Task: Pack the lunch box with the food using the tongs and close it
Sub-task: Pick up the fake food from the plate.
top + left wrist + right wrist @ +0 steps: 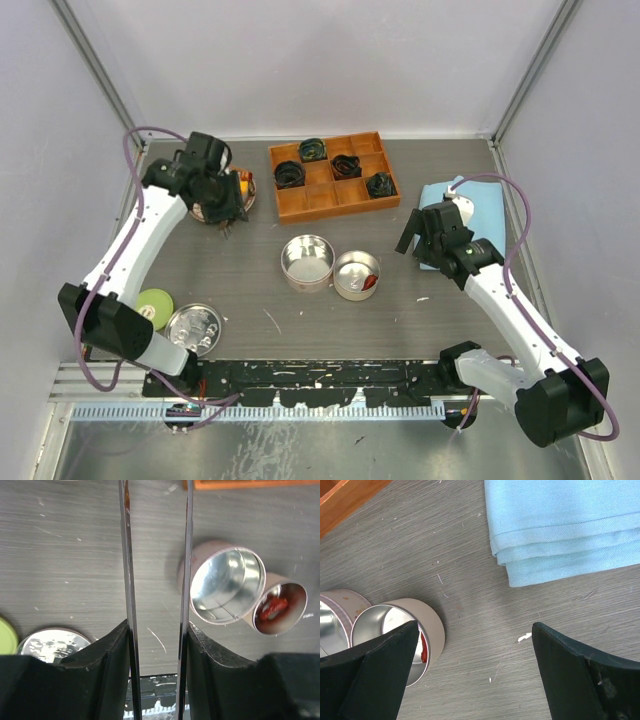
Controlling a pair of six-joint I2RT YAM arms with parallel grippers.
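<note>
My left gripper [157, 630] is part open around the tongs [128, 570], whose two thin silver arms run up between the fingers, still apart, with their tips out of view. Seen from above, this gripper [222, 212] hovers over a copper bowl [205, 212] holding orange food [241, 181]. Two round lunch box tins stand mid-table. One tin [307, 262] [227, 585] is empty; the other tin [356, 275] [280, 609] holds red food [274, 609] [423, 647]. My right gripper [475, 630] [420, 236] hangs open over bare table beside the tins.
An orange compartment tray [333, 190] with dark coiled lumps [290, 174] stands at the back. A folded blue cloth [480, 205] [560, 525] lies at the right. A silver lid [195, 328] [50, 645] and a green lid [155, 305] rest at the front left.
</note>
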